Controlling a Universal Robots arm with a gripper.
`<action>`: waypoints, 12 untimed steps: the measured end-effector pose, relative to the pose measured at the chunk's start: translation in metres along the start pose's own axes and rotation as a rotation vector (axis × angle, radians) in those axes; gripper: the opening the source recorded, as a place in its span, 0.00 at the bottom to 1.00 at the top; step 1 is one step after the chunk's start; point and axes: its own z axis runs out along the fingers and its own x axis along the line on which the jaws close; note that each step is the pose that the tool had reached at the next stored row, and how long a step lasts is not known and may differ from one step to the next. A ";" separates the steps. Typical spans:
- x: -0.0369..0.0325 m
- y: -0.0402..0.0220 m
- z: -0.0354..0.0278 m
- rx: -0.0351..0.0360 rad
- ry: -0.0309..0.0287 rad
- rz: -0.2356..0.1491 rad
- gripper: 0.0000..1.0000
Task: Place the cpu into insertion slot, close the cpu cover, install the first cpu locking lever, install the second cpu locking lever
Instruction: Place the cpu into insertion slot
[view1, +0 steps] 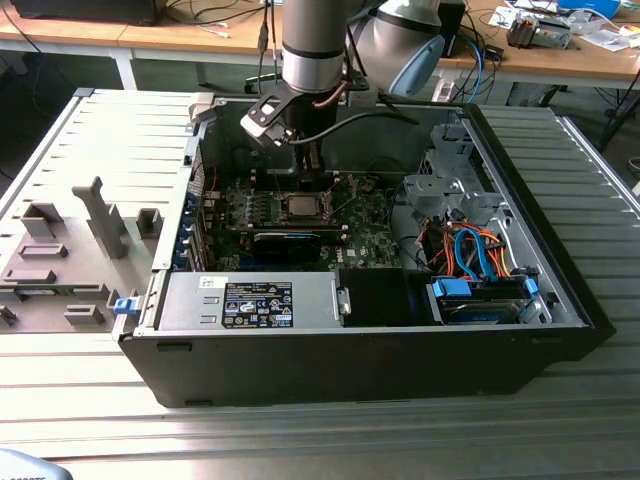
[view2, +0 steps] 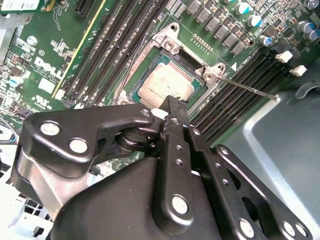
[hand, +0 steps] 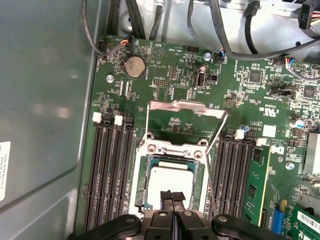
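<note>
Inside the open computer case (view1: 350, 370) on the ribbed worktop (view1: 300, 440), the arm's gripper (hand: 172, 196) hangs straight down over the processor slot, its two black fingers pressed together with nothing between them. The cpu (hand: 170, 177) lies flat and square in the slot, directly beneath the fingertips, at or just above its near edge; contact cannot be told. The metal cover (hand: 185, 107) stands swung open on the side of the slot away from the gripper, and a thin wire lever (view2: 250, 89) juts out unlatched. Rows of memory slots (hand: 107, 170) flank the socket closely on both sides, leaving little room.
</note>
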 end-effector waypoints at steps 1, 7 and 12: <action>0.0000 0.0000 -0.0010 0.0000 0.0000 0.000 0.11; -0.0001 0.0000 -0.0058 0.0000 0.0000 0.000 0.11; -0.0002 0.0000 -0.0091 0.0000 0.0000 0.000 0.11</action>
